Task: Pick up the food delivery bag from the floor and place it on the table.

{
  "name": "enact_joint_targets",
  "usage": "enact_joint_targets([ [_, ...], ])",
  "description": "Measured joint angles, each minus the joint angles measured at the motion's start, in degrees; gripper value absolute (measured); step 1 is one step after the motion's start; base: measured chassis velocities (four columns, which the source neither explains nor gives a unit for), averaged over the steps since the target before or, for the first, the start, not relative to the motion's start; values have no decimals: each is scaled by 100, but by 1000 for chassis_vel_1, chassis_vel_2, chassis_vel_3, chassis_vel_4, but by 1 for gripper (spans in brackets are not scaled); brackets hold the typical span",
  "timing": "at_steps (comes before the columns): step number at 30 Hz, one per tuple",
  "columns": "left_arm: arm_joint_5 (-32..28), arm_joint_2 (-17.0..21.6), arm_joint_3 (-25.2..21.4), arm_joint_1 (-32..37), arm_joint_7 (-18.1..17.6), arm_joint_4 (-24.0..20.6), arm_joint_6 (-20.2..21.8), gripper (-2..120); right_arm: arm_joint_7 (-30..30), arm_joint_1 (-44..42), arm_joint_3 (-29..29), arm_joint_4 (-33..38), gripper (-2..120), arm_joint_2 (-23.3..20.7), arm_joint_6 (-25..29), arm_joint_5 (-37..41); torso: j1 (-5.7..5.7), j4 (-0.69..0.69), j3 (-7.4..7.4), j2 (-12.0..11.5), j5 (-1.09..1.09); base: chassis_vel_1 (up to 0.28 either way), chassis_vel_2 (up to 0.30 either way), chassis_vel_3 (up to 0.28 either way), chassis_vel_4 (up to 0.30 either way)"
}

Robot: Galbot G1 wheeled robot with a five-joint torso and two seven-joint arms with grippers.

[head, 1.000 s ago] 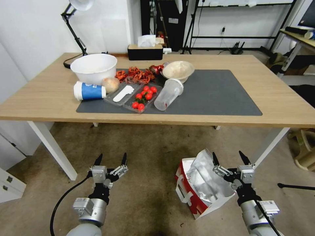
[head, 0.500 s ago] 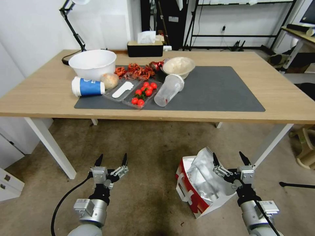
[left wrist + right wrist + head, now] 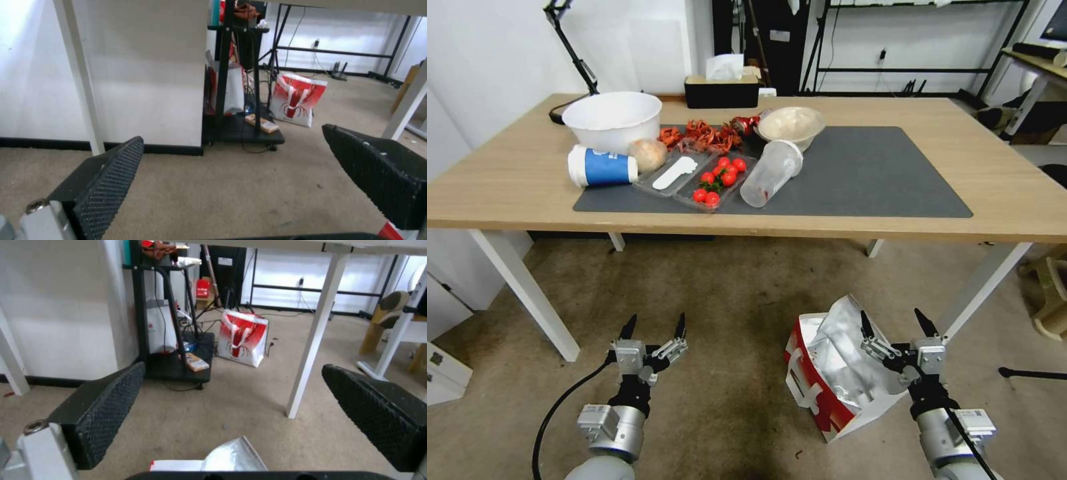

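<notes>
Food delivery bag (image 3: 827, 373): one, on floor (image 3: 727, 320) before desk (image 3: 507, 193). Right gripper (image 3: 895, 325) over bag, fingers wide apart, empty. Left gripper (image 3: 653, 327) beside bag, likewise spread, empty.

No legible text, numbers or brand names. Blue paper cup (image 3: 600, 167), lying at 9 o'clock on the table's dark mat (image 3: 854, 175): white mark, unreadable. Red-and-white bag (image 3: 241, 337) by the far shelving: red lobster-like emblem, no legible wording.
</notes>
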Motion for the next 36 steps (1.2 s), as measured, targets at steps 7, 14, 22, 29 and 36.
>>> enact_joint_targets([
  [7,14,-1,-11,30,-7,-5,-11,100,-6,-11,-21,7,100,36,9,-5,-60,0,-91,-149,0,0,0,0,0],
  [14,46,-25,-14,53,-10,-18,-33,100,-21,-27,-23,33,100,30,18,-7,-110,0,-191,-301,0,0,0,0,0],
  [22,54,-37,-6,35,-19,-12,-36,100,-45,-30,19,79,100,-6,12,51,-176,0,-312,-489,0,0,0,0,0],
  [29,69,-41,-3,41,-34,-14,-34,100,-64,-33,-9,76,100,23,12,49,-223,0,-408,-633,0,0,0,0,0],
  [36,74,-56,-1,50,-39,-14,-36,100,-66,-28,-53,46,100,33,12,36,-286,0,-544,-831,0,0,0,0,0],
])
